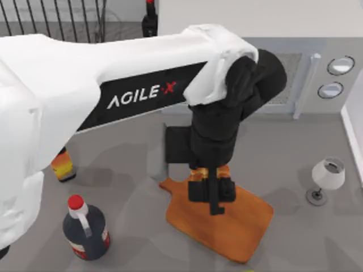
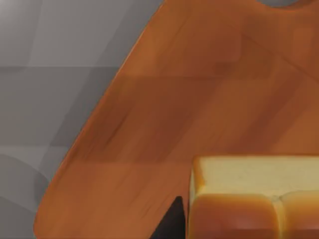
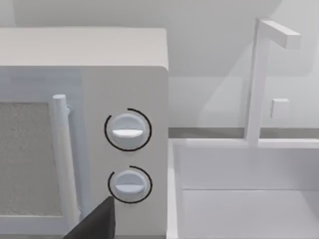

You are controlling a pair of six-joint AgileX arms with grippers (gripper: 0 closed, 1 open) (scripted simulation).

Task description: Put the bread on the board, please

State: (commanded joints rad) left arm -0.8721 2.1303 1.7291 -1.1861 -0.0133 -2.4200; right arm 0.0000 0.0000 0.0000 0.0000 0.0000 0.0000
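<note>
The reddish-brown board [image 1: 244, 226] lies at the table's front centre, its handle toward the left. My left gripper [image 1: 211, 195] hangs over the board's handle end, shut on the bread [image 1: 210, 171], whose golden-orange edge shows beside the black wrist. In the left wrist view the bread [image 2: 254, 199] sits close up with the board [image 2: 164, 114] right beneath it, and one dark finger [image 2: 170, 224] presses its side. I cannot tell whether the bread touches the wood. My right arm is parked facing the microwave, with a dark fingertip [image 3: 97, 224] in its wrist view.
A dark bottle with a red cap [image 1: 85, 229] stands front left, with an orange-yellow object [image 1: 63, 167] behind it. A microwave [image 1: 300, 79] fills the back right and a white lamp [image 1: 327, 177] stands at the right. The black block [image 1: 177, 144] behind the board is part of my left gripper.
</note>
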